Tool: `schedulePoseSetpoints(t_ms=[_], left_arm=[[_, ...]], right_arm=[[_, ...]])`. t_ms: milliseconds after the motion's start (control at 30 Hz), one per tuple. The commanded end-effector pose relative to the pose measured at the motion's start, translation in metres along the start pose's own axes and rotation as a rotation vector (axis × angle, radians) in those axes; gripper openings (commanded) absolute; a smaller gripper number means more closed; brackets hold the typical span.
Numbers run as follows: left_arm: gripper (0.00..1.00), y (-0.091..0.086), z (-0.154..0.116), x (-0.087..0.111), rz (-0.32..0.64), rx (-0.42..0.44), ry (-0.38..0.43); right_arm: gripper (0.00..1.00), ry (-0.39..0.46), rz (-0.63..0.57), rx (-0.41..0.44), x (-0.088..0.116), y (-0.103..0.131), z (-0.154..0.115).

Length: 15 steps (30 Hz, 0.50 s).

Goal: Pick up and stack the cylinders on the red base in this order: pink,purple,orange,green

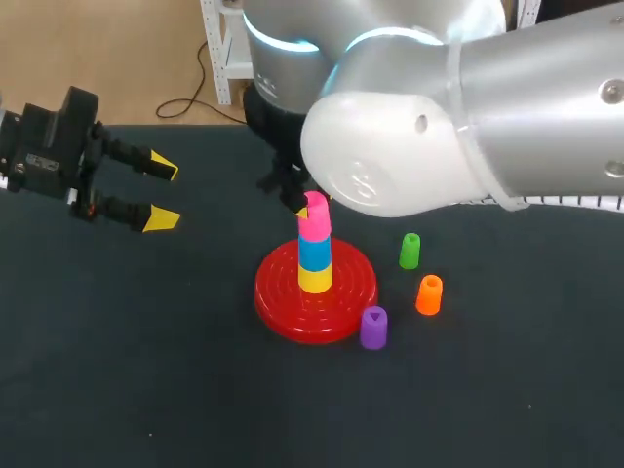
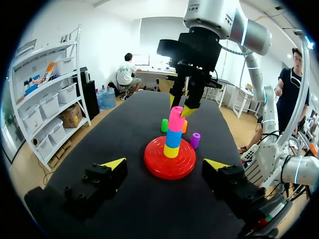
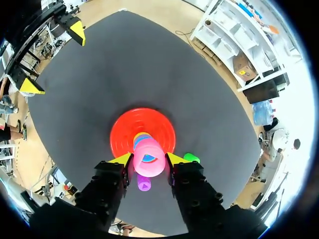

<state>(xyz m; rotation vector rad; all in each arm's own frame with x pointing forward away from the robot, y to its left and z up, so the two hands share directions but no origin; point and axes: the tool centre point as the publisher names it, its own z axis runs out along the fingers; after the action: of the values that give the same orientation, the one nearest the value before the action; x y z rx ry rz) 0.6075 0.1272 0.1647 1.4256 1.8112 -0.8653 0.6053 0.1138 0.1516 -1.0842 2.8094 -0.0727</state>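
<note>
The pink plastic cylinder [image 1: 314, 219] topped a blue cylinder [image 1: 314, 252] and yellow cylinder [image 1: 314, 280] on the round red base [image 1: 283, 302] at frame centre, gripped by the right claw [image 3: 148, 159]. The green cylinder [image 1: 409, 251], orange cylinder [image 1: 429, 294] and purple cylinder [image 1: 373, 328] stood right of it on the dark counter [image 1: 146, 370]. The left claw [image 1: 161, 193] hung open, upper left.

A robotics lab is indicated: a dark-covered table [image 1: 146, 390] is attended by two robot arms, the left arm [image 1: 49, 151] and right arm [image 1: 487, 117].

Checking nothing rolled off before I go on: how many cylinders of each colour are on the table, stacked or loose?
Pink cylinder: 1
Blue cylinder: 1
Yellow cylinder: 1
Green cylinder: 1
Orange cylinder: 1
Purple cylinder: 1
Total: 6
</note>
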Motion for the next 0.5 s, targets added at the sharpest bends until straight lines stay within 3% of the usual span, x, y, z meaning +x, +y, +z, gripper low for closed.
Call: schedulePoseSetpoints(t_ms=[33, 500], left_arm=[[1.0, 0.001, 0.0, 0.001, 0.002, 0.001, -0.002], [1.0, 0.001, 0.0, 0.001, 0.002, 0.001, -0.002]], right_arm=[[0.0, 0.005, -0.001, 0.002, -0.005, 0.0, 0.003], [0.0, 0.025, 0.008, -0.017, -0.002, 0.001, 0.013]])
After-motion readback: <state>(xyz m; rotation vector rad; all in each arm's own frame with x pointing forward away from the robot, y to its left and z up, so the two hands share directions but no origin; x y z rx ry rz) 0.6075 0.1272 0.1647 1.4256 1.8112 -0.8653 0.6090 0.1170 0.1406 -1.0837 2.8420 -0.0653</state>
